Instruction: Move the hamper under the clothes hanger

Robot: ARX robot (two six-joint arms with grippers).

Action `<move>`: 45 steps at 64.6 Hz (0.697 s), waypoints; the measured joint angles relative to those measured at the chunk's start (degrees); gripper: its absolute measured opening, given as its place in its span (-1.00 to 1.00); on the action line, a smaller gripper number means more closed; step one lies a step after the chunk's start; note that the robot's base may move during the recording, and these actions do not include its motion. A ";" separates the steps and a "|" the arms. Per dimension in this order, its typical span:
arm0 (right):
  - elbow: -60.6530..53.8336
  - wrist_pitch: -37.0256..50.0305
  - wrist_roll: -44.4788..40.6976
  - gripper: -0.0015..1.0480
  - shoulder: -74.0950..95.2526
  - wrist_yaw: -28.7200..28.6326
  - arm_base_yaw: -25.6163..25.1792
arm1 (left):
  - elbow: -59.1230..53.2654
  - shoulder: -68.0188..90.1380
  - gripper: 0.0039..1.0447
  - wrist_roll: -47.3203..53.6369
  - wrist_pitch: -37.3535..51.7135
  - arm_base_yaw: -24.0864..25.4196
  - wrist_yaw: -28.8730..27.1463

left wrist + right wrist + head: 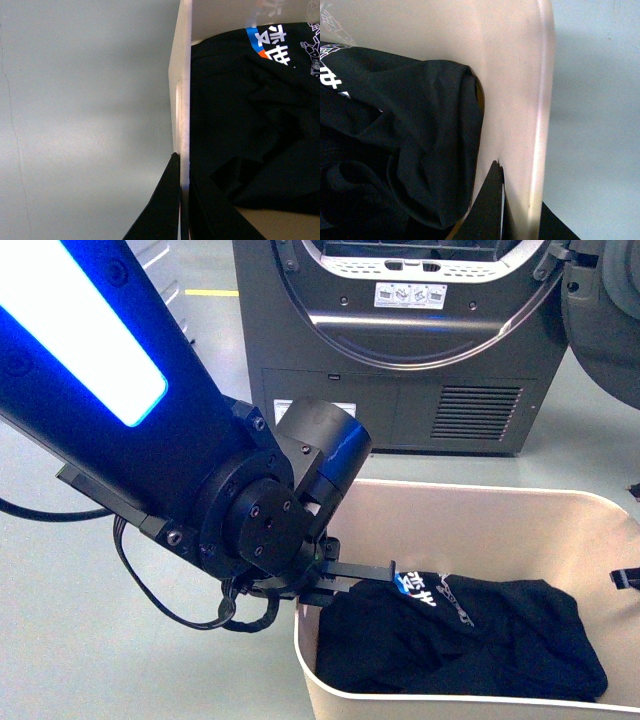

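Note:
The beige hamper [480,496] stands on the floor at the lower right of the front view, with black clothes [470,640] lying in it. My left gripper [345,578] is shut on the hamper's left rim. In the left wrist view my left gripper [181,167] pinches the wall [184,75], one finger outside and one inside. My right gripper [520,190] is shut on the opposite wall [515,75]; only a black tip of it [626,579] shows in the front view. The clothes hanger is out of view.
A grey front-loading dryer [400,350] with its door open stands just behind the hamper. Grey floor [120,660] lies to the left, with a yellow line [212,292] far back. The black garment carries a white and blue print [267,42].

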 joint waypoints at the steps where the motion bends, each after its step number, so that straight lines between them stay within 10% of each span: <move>1: -0.11 -0.13 0.02 -0.95 -0.15 0.00 0.00 | -0.02 -0.11 -0.93 0.00 -0.07 0.00 0.00; 45: -4.33 -0.94 1.33 -0.95 -10.40 -2.32 2.71 | -3.19 -9.11 -0.93 1.77 -1.16 1.55 -1.66</move>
